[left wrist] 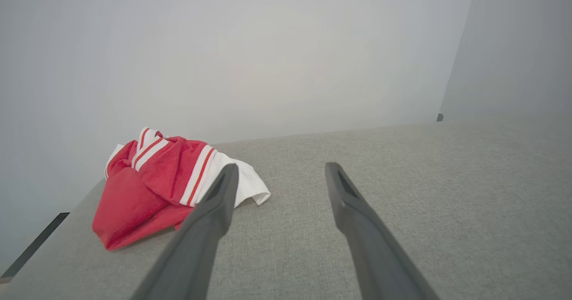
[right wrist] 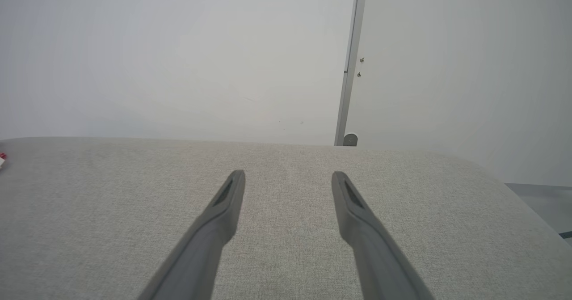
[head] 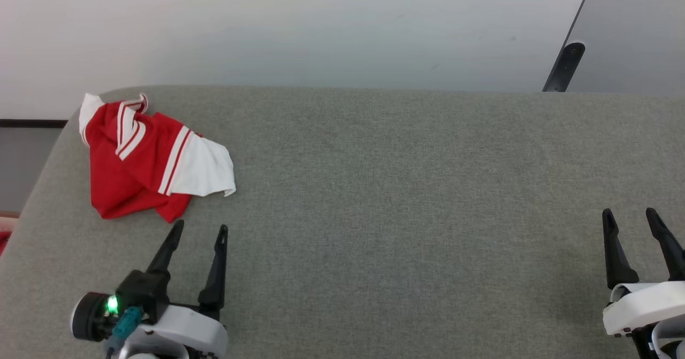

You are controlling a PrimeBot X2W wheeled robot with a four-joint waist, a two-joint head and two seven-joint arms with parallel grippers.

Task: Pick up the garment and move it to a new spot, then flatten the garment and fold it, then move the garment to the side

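- left gripper (head: pixel 201 225): fingers spread, nothing in them, well above the grey worktop (head: pixel 385 198), pointing forward
- garment (head: pixel 136 161): just ahead and a bit to its left, crumpled, not grabbed
- right gripper (head: pixel 628 212): spread and empty too, way off to the right
- looks like nothing's done yet, so pickup, move, flatten and fold are all left

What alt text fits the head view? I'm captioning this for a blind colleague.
A crumpled red jersey with white sleeves and striped trim lies at the far left of a grey fabric-covered surface. The open left pincer sits close in front of it; the open right pincer is far off at lower right.
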